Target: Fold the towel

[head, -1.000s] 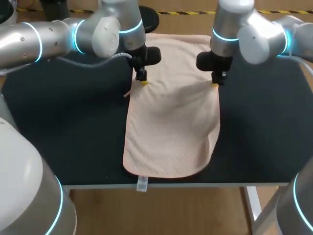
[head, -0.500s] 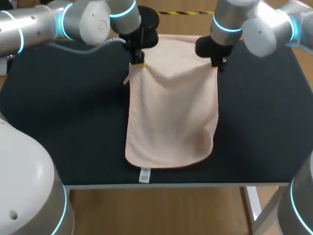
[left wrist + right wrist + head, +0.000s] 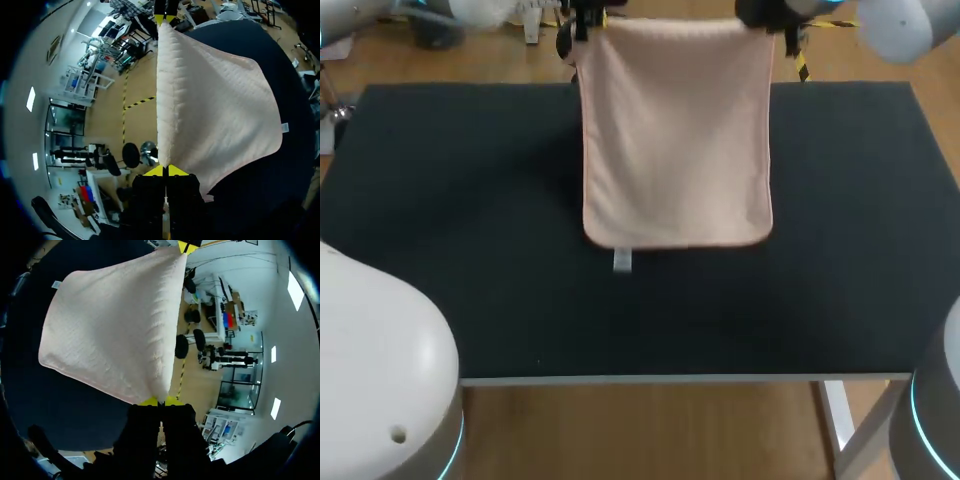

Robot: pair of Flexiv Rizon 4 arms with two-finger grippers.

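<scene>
At the far edge of the table [image 3: 440, 200], over on the left, the left pincer [image 3: 165, 171] is now high and well back. A second ago it sat low at the towel's left side, mid-table. It's clenched on the left edge of the towel [image 3: 675, 130], about midway along, and the left wrist view shows its yellow tips pressed together on the cloth.

Across the middle, the towel is up! It was lying flat and reaching the near edge a second ago. Now it hangs from a taut top edge, and its bottom hem has slid back to about the middle of the table. The little tag [image 3: 623, 262] has come along too, from the front lip to mid-table.

On the right, the right pincer [image 3: 161, 401] has made the same climb and grips the right edge about midway along, tips closed on the fabric. My read is that the lift is done and the cloth is stretched square between the two. Laying it down doubled is what's left, as no fold is set on the table yet.

Now the hard parts. In the head view both arms are cut off at the far edge, the left one nearly gone, so the pincers show only as dark stubs there. Whether the bottom hem touches the table or floats just above it isn't clear from any view.
</scene>
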